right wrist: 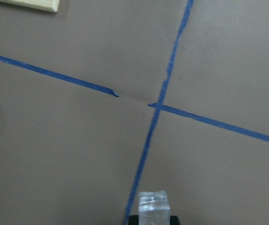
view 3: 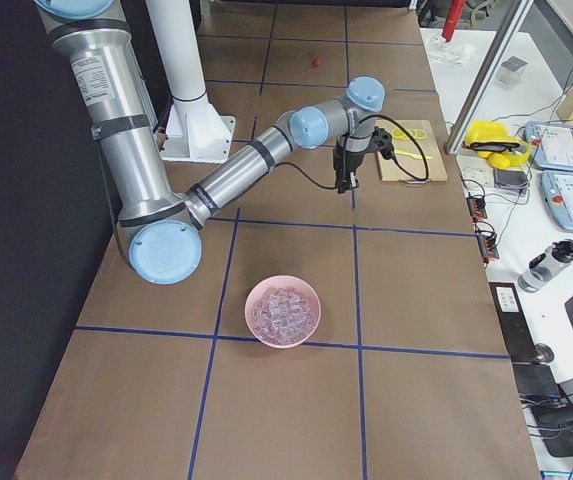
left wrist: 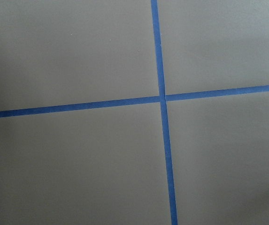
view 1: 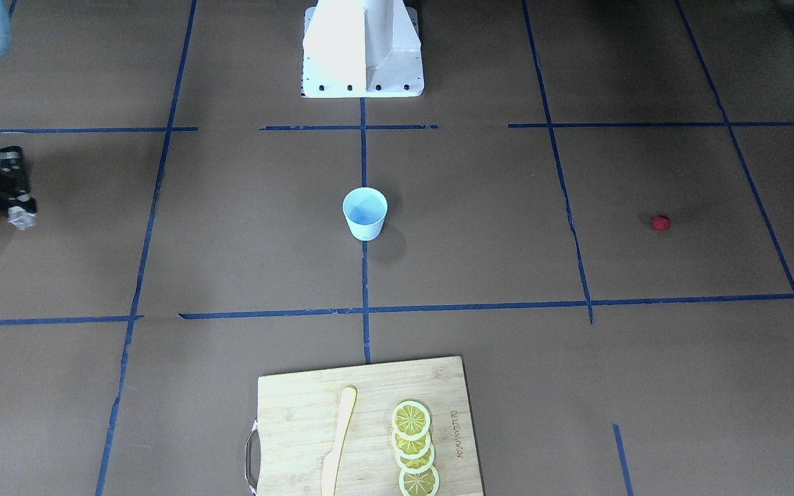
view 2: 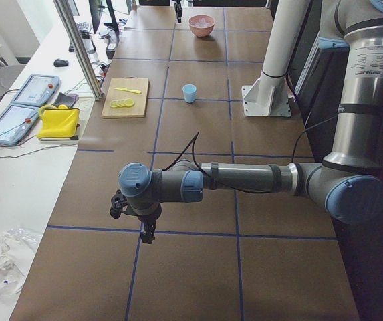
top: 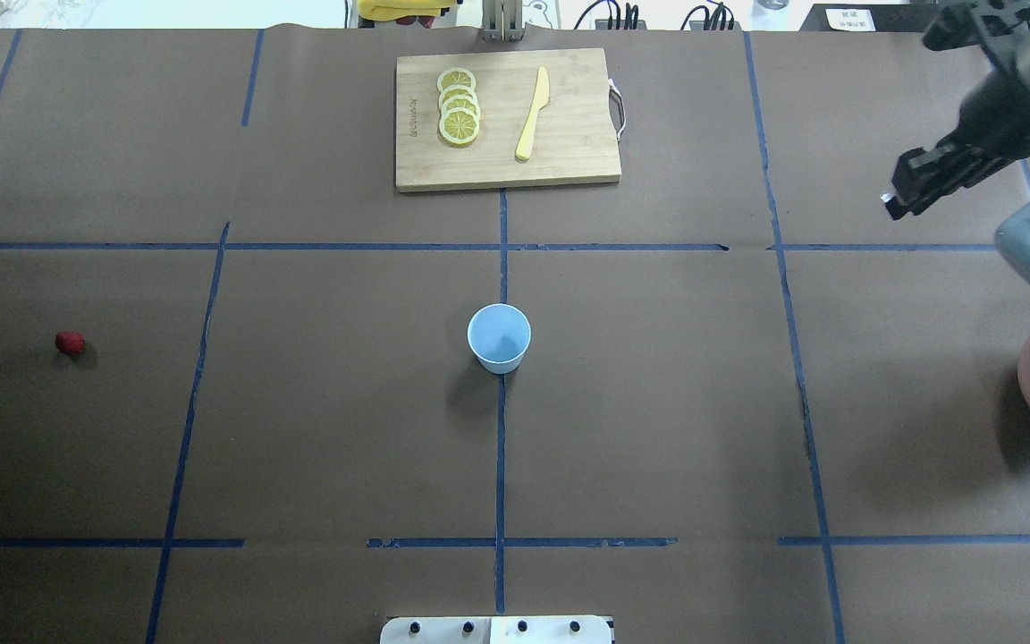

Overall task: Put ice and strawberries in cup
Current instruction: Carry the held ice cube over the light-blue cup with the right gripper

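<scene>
**One ice cube aloft, cup bare inside**

The right tool [top: 893,204] hangs above the worktop [top: 345,429] near the corner on the robot's right, on the side away from its base. Its fingers are pinched on a single ice cube [right wrist: 154,206], a small, clear, glassy block with squared edges. The wrist camera catches only the cube's top and a sliver of black beneath it. The fingers themselves are cut off there.

The cup [top: 499,338] stands upright at the middle of the worktop. It is pale blue and paper-like, tapers to its base, and its pale blue inside is bare. The strawberry [top: 70,343] is a tiny, round, bumpy red berry lying alone toward the end on the robot's left, well apart from the cup.

At the opposite end sits a smooth pink bowl [view 3: 252,300] heaped with ice [view 3: 283,312]. The overhead view cuts it at the frame's edge and the arm partly covers it.

A pale wooden cutting board [top: 497,170] lies at the middle of the edge across from the robot. It carries an overlapping row of lemon slices [top: 459,107] and a yellowish knife [top: 533,112].

The worktop is matte brown, gridded with blue tape.

The left tool [view 2: 146,235] shows only in the side view, pointing down over the end on the robot's left. I cannot tell whether its fingers are spread or together, and its wrist camera shows just tape lines.
</scene>
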Robot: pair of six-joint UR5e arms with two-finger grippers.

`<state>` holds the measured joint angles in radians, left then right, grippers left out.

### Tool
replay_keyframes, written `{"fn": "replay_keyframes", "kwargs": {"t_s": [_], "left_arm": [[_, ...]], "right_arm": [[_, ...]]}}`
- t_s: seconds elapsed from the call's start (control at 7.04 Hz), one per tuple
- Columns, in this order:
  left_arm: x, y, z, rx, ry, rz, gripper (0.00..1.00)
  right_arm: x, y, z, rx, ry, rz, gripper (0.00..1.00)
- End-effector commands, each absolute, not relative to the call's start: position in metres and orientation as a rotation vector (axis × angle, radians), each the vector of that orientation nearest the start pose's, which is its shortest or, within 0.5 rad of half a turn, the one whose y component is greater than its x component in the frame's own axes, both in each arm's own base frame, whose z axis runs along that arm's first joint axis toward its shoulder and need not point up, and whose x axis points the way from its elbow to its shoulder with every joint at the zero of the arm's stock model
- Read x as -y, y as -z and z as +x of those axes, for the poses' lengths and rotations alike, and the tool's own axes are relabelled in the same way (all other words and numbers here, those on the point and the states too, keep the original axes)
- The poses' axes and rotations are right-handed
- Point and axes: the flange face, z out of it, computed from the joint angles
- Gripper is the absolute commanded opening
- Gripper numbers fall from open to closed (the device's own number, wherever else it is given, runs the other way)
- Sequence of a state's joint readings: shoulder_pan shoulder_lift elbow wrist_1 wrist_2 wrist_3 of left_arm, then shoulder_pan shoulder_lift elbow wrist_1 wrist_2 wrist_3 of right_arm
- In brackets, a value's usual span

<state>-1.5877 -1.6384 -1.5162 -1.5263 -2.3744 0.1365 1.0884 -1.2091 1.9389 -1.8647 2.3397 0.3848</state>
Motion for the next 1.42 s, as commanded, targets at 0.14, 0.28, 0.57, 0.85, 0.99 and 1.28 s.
{"fn": "replay_keyframes", "kwargs": {"t_s": [0.14, 0.28, 0.57, 0.85, 0.99, 1.28], "left_arm": [[0.517, -0.654, -0.07, -0.804, -0.1, 0.031, 1.0], [0.517, -0.654, -0.07, -0.804, -0.1, 0.031, 1.0], [0.517, -0.654, -0.07, -0.804, -0.1, 0.031, 1.0], [0.516, -0.655, -0.07, -0.804, -0.101, 0.03, 1.0], [0.516, -0.656, -0.07, -0.804, -0.099, 0.028, 1.0], [0.517, -0.654, -0.07, -0.804, -0.099, 0.031, 1.0]], "right_arm": [[0.493, -0.21, -0.364, 0.85, 0.094, -0.023, 0.01], [0.486, -0.183, -0.401, 0.844, 0.047, -0.034, 0.0], [0.485, -0.145, -0.471, 0.814, 0.018, -0.052, 0.0], [0.498, -0.133, -0.543, 0.852, -0.039, -0.035, 0.01], [0.497, -0.122, -0.554, 0.854, -0.037, -0.036, 0.01], [0.493, -0.124, -0.555, 0.847, -0.04, -0.049, 0.01]]}}
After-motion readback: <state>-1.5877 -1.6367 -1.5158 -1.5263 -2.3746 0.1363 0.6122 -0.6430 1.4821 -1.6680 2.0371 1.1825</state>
